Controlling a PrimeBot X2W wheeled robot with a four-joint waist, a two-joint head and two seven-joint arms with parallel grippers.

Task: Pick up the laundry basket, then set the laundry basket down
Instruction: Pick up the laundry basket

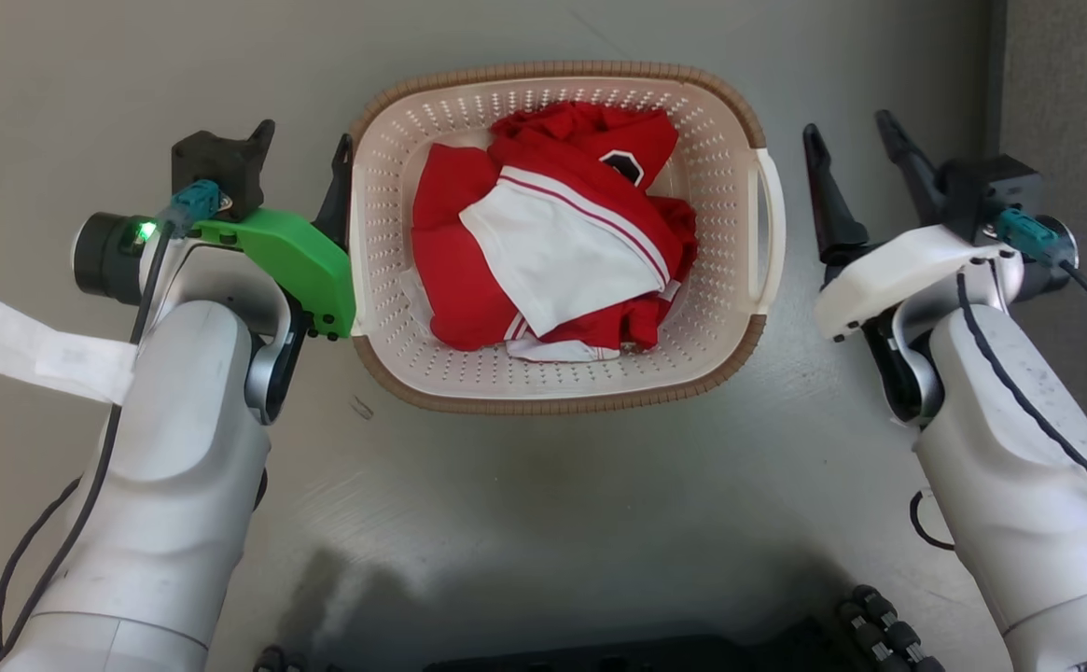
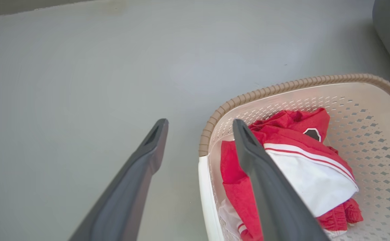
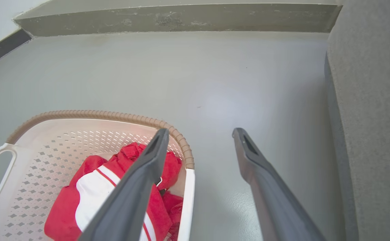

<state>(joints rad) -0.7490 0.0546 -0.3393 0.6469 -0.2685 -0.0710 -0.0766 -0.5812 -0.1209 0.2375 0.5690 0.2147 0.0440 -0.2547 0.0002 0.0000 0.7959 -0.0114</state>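
On the grey floor (image 1: 543, 485), straight ahead of the robot, the basket (image 1: 562, 71) stands upright between the two arms. Its brown rim runs round the near and far ends and a white handle (image 1: 773, 224) sits on its right side. Red and white clothes (image 1: 552, 243) lie crumpled inside, well below the rim.

At the basket's left side is the left hand (image 2: 200, 124), its fingers spread wide with nothing between them. From the head, its inner finger (image 1: 341, 187) shows just beside the rim; whether it touches cannot be told. From the left wrist, that finger crosses in front of the clothes while the outer one is seen against bare floor.

The right hand (image 1: 847, 126) is near the right handle but apart from it, with a strip of floor between. Its fingers are also spread and hold nothing. From the right wrist, its inner finger crosses in front of the rim and clothes, and the outer one is seen over floor, with a grey fabric side (image 3: 369, 117) beyond it.
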